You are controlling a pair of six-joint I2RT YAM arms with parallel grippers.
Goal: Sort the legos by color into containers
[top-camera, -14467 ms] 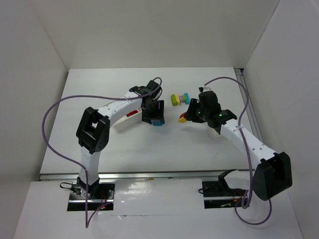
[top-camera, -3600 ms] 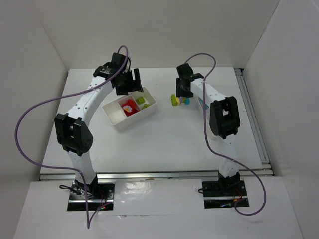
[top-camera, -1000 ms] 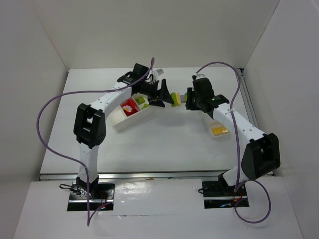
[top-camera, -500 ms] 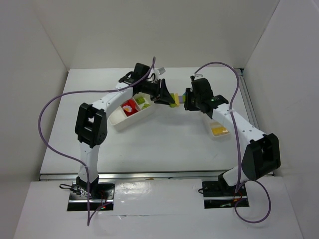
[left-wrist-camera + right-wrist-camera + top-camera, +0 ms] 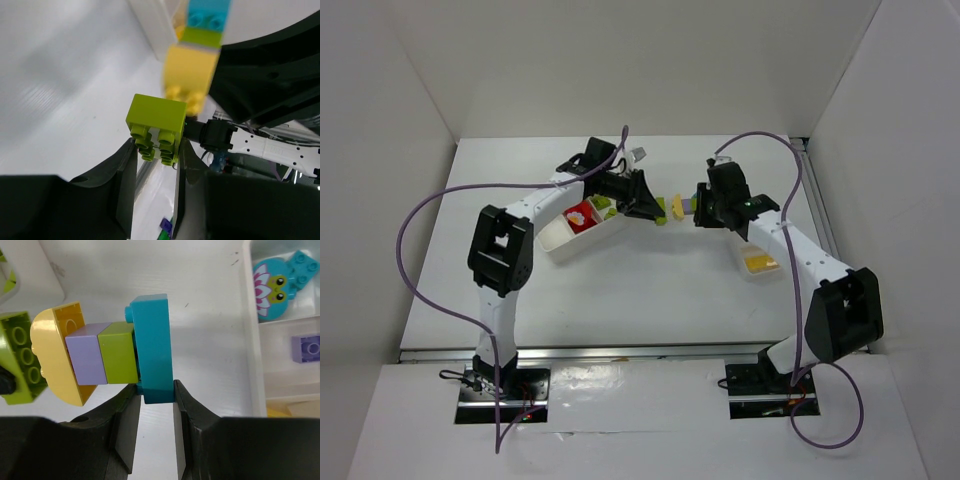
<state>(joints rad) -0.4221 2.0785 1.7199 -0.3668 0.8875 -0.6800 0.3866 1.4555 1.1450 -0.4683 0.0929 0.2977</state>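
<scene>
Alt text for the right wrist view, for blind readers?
The right gripper clamps the teal brick of a sideways stack: teal, lime, lavender, yellow. Another lime brick sits beside the yellow end; a white tray lies at right.

— What is changing at the middle of the table?

— The left gripper (image 5: pixel 154 156), gaping wide a second ago, is now clamping the lime brick (image 5: pixel 156 117) at the yellow end of the stack of bricks (image 5: pixel 120 357).

— And the stack itself?

— It is hanging in the air in the right gripper (image 5: pixel 154 407). Seconds earlier it was lying on the table, with that gripper standing over it.

— Are the arms shifting too?

— The left arm is reaching past the wide tray (image 5: pixel 552 238), having hovered behind it before. The right arm, earlier folded upright, is reaching in from the right.
</scene>
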